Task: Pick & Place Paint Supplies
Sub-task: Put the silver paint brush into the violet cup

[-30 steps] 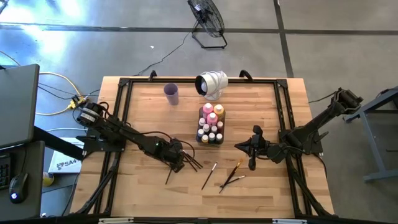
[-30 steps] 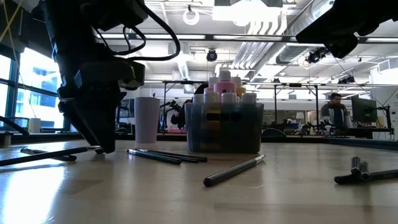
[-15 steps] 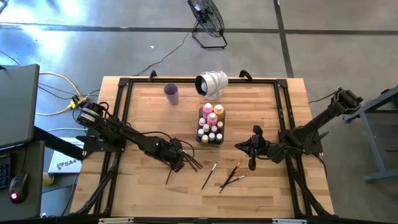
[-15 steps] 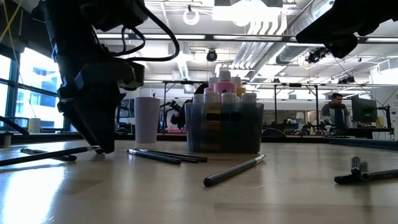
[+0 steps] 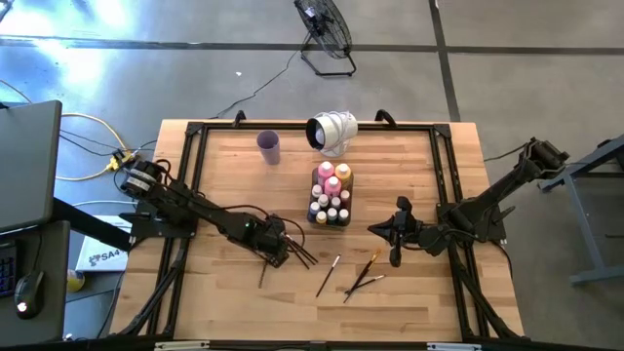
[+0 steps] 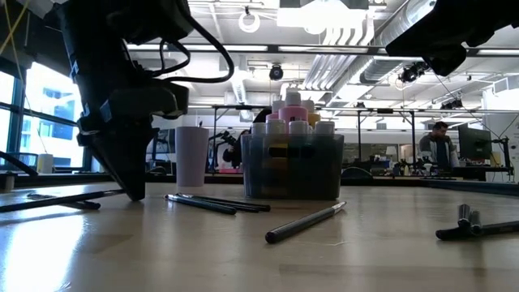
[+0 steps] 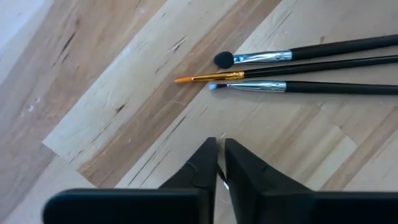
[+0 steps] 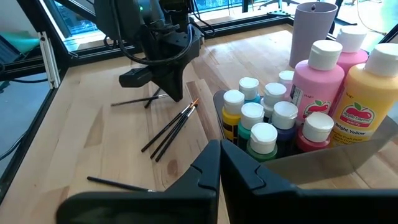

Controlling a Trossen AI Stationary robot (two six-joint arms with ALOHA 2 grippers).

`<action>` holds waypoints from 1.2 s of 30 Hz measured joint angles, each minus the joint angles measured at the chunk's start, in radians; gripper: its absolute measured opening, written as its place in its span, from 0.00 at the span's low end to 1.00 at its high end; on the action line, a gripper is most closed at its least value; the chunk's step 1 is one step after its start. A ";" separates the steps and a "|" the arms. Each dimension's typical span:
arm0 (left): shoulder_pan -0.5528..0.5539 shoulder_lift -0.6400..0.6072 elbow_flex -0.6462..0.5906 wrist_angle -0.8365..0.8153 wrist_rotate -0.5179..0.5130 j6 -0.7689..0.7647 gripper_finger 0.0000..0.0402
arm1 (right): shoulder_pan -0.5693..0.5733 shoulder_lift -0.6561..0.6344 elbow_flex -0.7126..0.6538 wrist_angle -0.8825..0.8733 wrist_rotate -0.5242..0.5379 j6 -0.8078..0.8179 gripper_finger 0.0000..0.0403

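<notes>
The left gripper (image 5: 276,253) stands with its tips down on the wooden table (image 5: 224,185), in front of the clear tray (image 6: 292,166). Its fingers are drawn narrow, almost together, and in the left wrist view a small shiny piece shows in the slit between them. I judge this to be one end of the single paintbrush (image 5: 263,276), which runs away from the tips toward the near edge of the table. The grip is at the end and not the middle, so the brush will probably hang or swing. To do this step well, the arm should lift slowly and straight up, and check that the handle leaves the wood before it travels. It should also keep clear of the three brushes (image 7: 298,68), which lie side by side just beside the gripper and would roll easily. The right gripper (image 5: 373,230) waits with its fingers closed over the right half of the table, near the tray. The paint bottles (image 8: 317,68) already stand in the tray. One more brush (image 5: 327,276) and a crossed pair (image 5: 363,278) lie loose near the front. The purple cup (image 5: 269,147) stands farther back. The table top is pale planks, smooth and a little glossy. The room behind is a big workshop with ceiling pipes and lamps. A person (image 6: 438,142) sits far off at a desk.
</notes>
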 joint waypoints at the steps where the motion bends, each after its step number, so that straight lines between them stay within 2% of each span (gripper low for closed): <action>1: 0.000 0.000 0.000 0.001 0.001 0.004 0.04 | 0.000 0.000 0.000 0.000 0.000 0.000 0.01; 7: -0.001 0.000 0.001 0.001 0.005 0.014 0.01 | 0.000 0.000 0.000 0.000 0.000 0.000 0.01; 18: -0.001 -0.034 0.026 -0.022 0.005 0.172 0.00 | 0.000 0.000 0.000 0.000 0.000 0.000 0.01; 22: -0.001 -0.074 0.073 -0.076 -0.066 0.269 0.00 | 0.000 0.000 0.000 -0.001 0.000 0.000 0.01; 26: 0.000 -0.132 0.143 -0.183 -0.193 0.363 0.00 | 0.000 0.000 0.000 -0.004 0.000 0.000 0.01; 31: 0.000 -0.225 0.235 -0.313 -0.488 0.445 0.00 | 0.000 0.000 0.000 -0.009 -0.002 0.000 0.01; 36: 0.000 -0.364 0.265 -0.329 -0.776 0.532 0.00 | 0.000 0.000 0.000 -0.015 -0.003 0.000 0.01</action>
